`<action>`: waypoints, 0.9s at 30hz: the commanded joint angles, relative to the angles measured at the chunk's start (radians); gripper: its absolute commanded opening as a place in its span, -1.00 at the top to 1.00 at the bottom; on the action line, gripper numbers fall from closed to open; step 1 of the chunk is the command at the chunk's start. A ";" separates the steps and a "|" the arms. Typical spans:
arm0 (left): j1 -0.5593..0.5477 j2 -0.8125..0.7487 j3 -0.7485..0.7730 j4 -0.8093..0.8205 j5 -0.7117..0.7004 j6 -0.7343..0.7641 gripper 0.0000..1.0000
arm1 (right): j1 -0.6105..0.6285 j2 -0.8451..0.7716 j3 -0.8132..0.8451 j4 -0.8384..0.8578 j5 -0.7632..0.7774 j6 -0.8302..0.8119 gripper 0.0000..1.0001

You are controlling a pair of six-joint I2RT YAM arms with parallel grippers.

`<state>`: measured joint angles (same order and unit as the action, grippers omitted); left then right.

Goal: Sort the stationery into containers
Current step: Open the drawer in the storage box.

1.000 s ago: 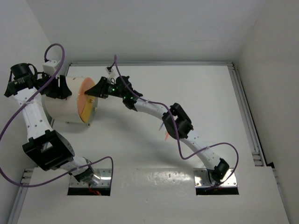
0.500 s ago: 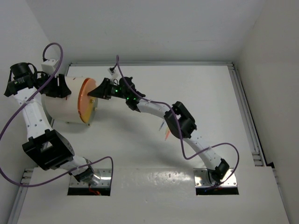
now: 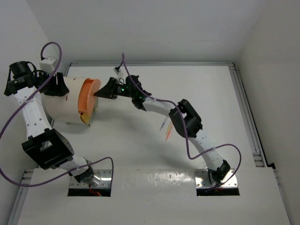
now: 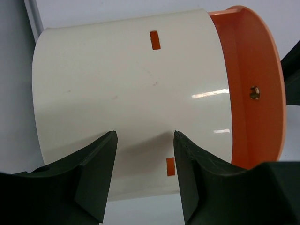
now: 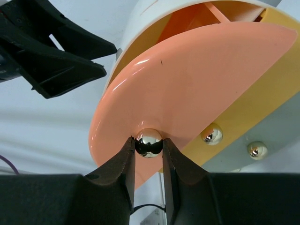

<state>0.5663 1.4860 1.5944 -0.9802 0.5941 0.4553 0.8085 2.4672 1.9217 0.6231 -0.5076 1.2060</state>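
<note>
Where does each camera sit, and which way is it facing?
Top external: above and behind, looking down on the table; left arm and right arm show.
Left wrist: faces the drum side-on; left gripper open before it.
Right wrist: faces the orange face; right gripper shut on its chrome knob.
Shared: all three show drum and orange face.

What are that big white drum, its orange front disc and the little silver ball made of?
Big white cylindrical drum: probably glossy plastic, soft highlights. Round orange disc: smooth plastic, light sheen. Small silver ball knob: likely polished metal, mirror reflections.
</note>
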 commanded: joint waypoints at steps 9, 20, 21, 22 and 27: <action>-0.002 0.057 -0.019 -0.109 -0.066 -0.035 -0.16 | -0.049 -0.135 -0.099 0.104 -0.072 0.029 1.00; -0.002 0.065 -0.002 -0.110 -0.068 -0.040 -0.16 | -0.069 -0.177 -0.197 0.127 -0.112 0.036 0.98; -0.002 0.065 -0.001 -0.110 -0.066 -0.040 -0.15 | -0.069 -0.178 -0.196 0.121 -0.112 0.036 0.89; -0.002 0.065 -0.001 -0.110 -0.068 -0.040 -0.16 | -0.071 -0.177 -0.196 0.118 -0.114 0.038 0.83; -0.002 0.066 0.006 -0.114 -0.071 -0.038 -0.16 | -0.071 -0.174 -0.199 0.118 -0.121 0.052 0.31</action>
<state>0.5659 1.5032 1.6184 -0.9848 0.5743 0.4328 0.7418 2.3550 1.7260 0.6949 -0.6113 1.2488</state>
